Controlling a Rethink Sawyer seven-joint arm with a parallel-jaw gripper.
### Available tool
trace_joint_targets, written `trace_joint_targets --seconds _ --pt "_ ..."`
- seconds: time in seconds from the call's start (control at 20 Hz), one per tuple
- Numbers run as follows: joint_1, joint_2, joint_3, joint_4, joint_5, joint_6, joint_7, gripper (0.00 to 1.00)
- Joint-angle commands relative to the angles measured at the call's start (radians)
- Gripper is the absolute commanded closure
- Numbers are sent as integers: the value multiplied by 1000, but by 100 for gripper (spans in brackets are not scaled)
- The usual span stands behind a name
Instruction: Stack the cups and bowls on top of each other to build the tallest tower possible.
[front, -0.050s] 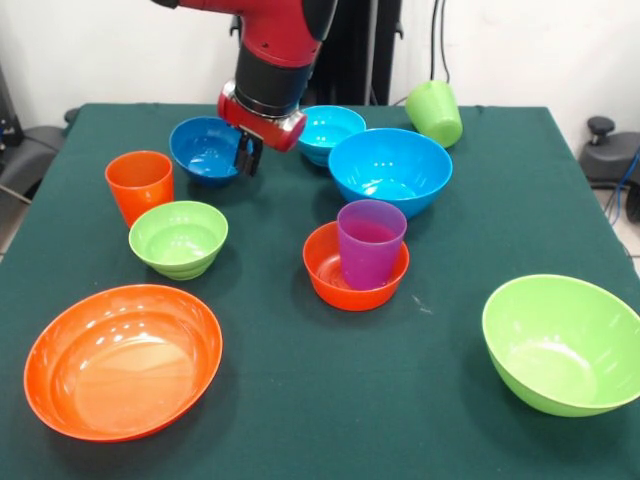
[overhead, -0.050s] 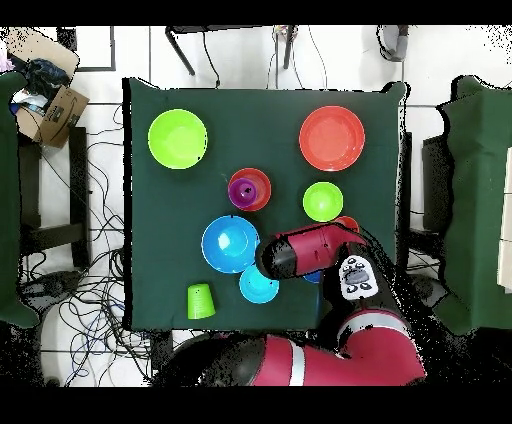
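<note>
Nearest the front camera we saw the large orange bowl (front, -0.050s: 122, 362) and the large lime green bowl (front, -0.050s: 563, 343), both empty on the dark green table (front, -0.050s: 300, 400). Behind them, the purple cup (front, -0.050s: 370, 243) stood upright inside the small orange bowl (front, -0.050s: 355, 268); no other pieces were stacked. The small lime green bowl (front, -0.050s: 179, 238) sat just beside the upright orange cup (front, -0.050s: 139, 186). The large light blue bowl (front, -0.050s: 390, 170) lay in front of the small light blue bowl (front, -0.050s: 329, 132), and the lime green cup (front, -0.050s: 434, 112) lay tipped on its side near the far edge.

The front view alone showed the gripper (front, -0.050s: 245, 155), its dark fingers at the rim of the small dark blue bowl (front, -0.050s: 208, 150); we could not tell how wide the jaws stood. Overhead, the red arm (overhead, -0.050s: 310, 250) hid that bowl and most of the orange cup, yet showed the green cup (overhead, -0.050s: 201, 300) well apart from the other pieces.
</note>
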Motion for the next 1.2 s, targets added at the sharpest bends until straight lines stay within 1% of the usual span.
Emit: trace_joint_targets --seconds 0.05,0.2,0.4,0.55,0.6,0.8,0.9,1.05,1.1,1.2 --pt "-10 9 44 63 0 77 -81 100" --pt "-5 -6 54 80 8 79 -83 100" --pt "3 -5 66 51 28 107 -83 100" --pt "7 -17 56 68 22 105 -75 100" --pt "11 -18 48 65 14 100 -65 0" --pt "19 -24 33 77 -21 74 -71 0" --pt "31 -19 13 76 -30 53 -44 0" --pt "70 25 -32 37 -57 12 11 0" --pt "66 39 -32 12 -55 17 2 0" --pt "78 63 -50 4 -63 -10 14 0"
